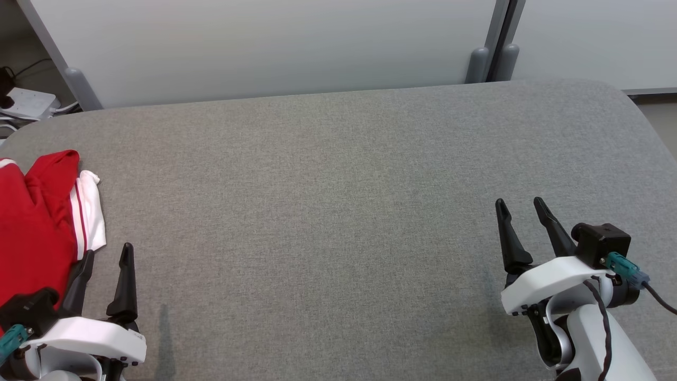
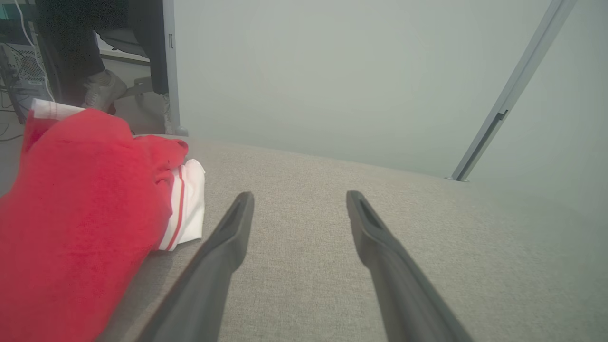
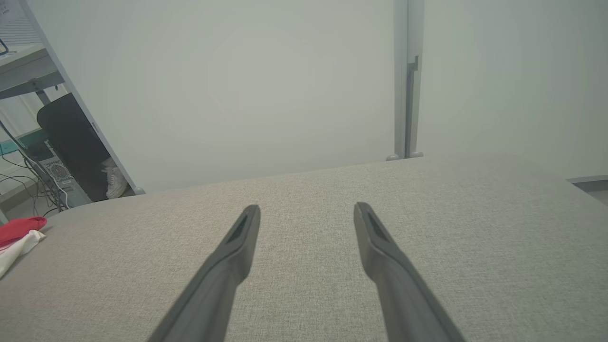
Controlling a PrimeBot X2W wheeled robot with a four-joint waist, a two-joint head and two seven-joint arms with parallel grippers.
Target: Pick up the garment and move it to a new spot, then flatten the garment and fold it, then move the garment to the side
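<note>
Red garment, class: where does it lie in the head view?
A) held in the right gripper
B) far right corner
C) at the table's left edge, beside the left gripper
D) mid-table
C: the red garment lies bunched at the left edge, beside the open left gripper.

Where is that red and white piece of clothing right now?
In the head view the red and white fabric garment lies at the far left edge of the grey cloth-covered table, just left of the left arm's open jaws.
</note>
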